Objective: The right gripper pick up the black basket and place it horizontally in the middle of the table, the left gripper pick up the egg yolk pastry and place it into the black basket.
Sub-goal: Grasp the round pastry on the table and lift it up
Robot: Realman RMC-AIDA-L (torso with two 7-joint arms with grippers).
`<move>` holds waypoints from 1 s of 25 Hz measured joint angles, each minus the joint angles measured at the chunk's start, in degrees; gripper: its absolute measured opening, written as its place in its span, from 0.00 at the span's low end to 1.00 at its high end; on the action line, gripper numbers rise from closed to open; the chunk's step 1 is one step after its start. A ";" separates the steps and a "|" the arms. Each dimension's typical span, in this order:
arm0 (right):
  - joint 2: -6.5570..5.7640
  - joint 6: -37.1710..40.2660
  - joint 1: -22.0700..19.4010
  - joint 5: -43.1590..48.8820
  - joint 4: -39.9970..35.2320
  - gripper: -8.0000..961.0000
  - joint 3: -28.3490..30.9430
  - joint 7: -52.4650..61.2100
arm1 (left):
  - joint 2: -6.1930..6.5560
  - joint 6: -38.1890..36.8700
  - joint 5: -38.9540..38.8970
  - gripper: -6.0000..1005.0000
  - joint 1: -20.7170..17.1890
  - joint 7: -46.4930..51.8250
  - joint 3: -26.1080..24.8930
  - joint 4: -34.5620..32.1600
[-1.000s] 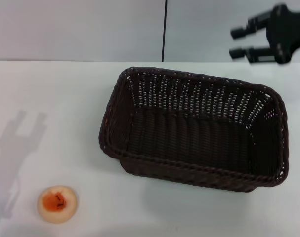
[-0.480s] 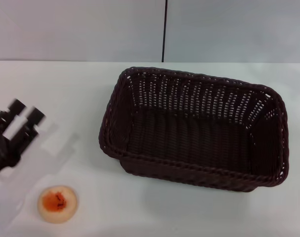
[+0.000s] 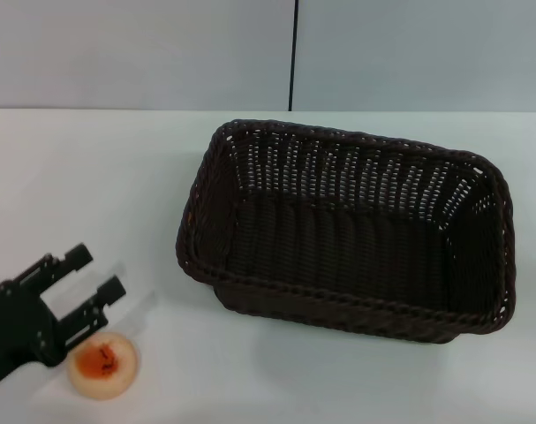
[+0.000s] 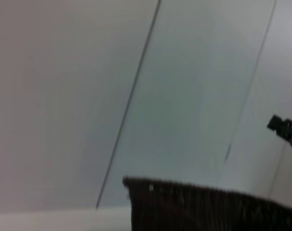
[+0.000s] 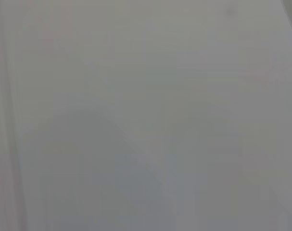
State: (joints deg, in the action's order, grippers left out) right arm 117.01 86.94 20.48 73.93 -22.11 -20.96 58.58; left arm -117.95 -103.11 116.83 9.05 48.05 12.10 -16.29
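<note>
Black and jointed, your left gripper (image 3: pixel 89 276) hangs above the near left of the table (image 3: pixel 100 177), its two fingers (image 3: pixel 73 259) spread apart with bare white tabletop showing in the gap between them. Your egg yolk pastry (image 3: pixel 103 364), a small round cream bun with an orange-red centre, lies on the table just behind the fingertips, on the side nearest you, well below the raised lower finger; the gripper body overlaps the pastry's edge in the head view but is not touching it. The pastry is not between the fingers: both point away from it, up and to the right, toward the black basket (image 3: pixel 347 230). That basket, a large dark woven wicker rectangle with slotted sides and a braided rim, rests flat on the table well beyond the fingertips, its long side running across the middle and right of the table, its inside holding nothing. In your left wrist view a dark strip of the basket's rim (image 4: pixel 203 204) shows against a pale wall. Your right gripper shows only a black fingertip, at the right edge of that same view, and its own wrist camera shows only blank grey.
</note>
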 joint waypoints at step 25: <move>0.37 -5.92 -1.44 -0.20 2.88 0.44 8.80 -0.14 | 1.14 3.48 3.81 0.64 -6.18 0.68 0.06 -1.72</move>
State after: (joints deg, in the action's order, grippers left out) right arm 117.37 81.02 19.04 73.73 -19.24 -12.15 58.43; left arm -116.81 -99.62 120.64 2.86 48.73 12.15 -18.01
